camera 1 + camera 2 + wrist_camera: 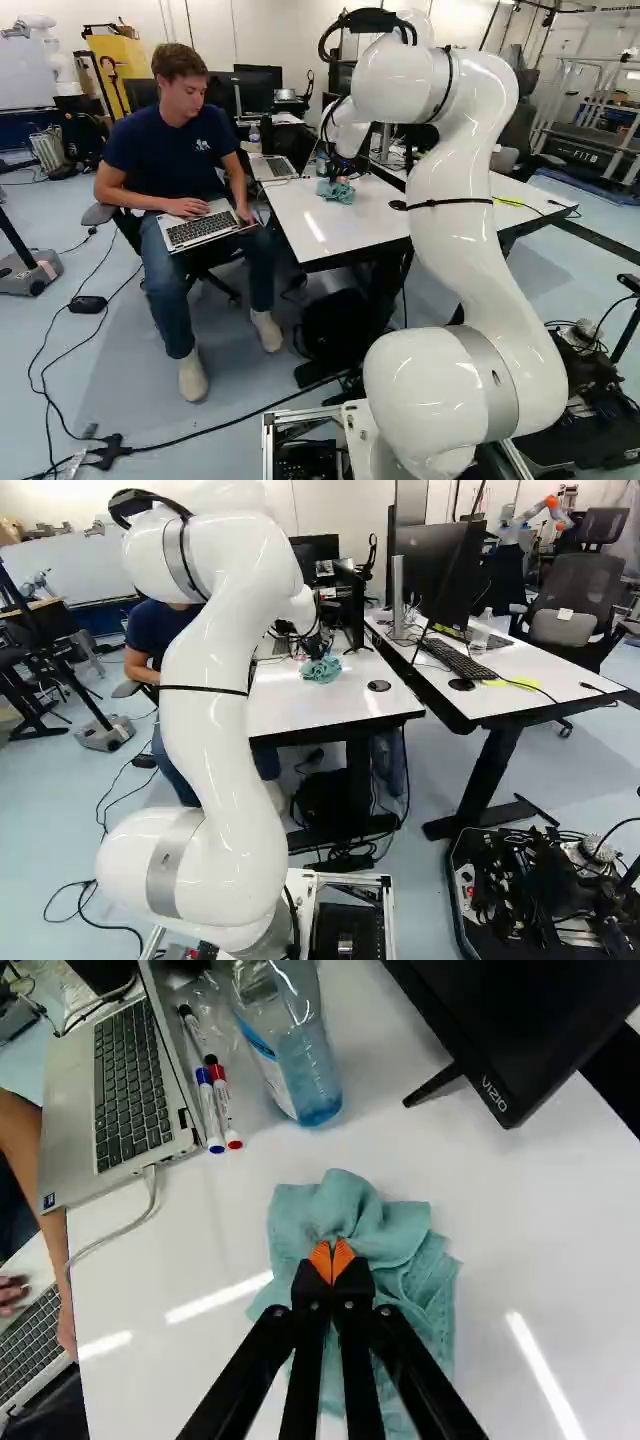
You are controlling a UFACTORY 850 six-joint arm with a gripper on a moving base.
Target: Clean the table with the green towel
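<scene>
My gripper [343, 174] reaches down over the white table [375, 228], onto the crumpled green towel [337, 192]. In the wrist view the gripper [332, 1262] is shut on the green towel [418, 1272]: the orange pads meet at a bunched fold of cloth. Part of the towel puffs up just ahead of the fingertips; the rest spreads beneath the fingers and out to one side, partly covered by them. The tabletop [530, 1220] shows glossy white with light reflections.
Ahead of the gripper stand a bottle [300, 1055], markers [222, 1105] and a monitor [500, 1030]. An open laptop [125, 1085] and its cable lie to one side. A person with another laptop [205, 228] sits beside the table. A second table [480, 685] adjoins.
</scene>
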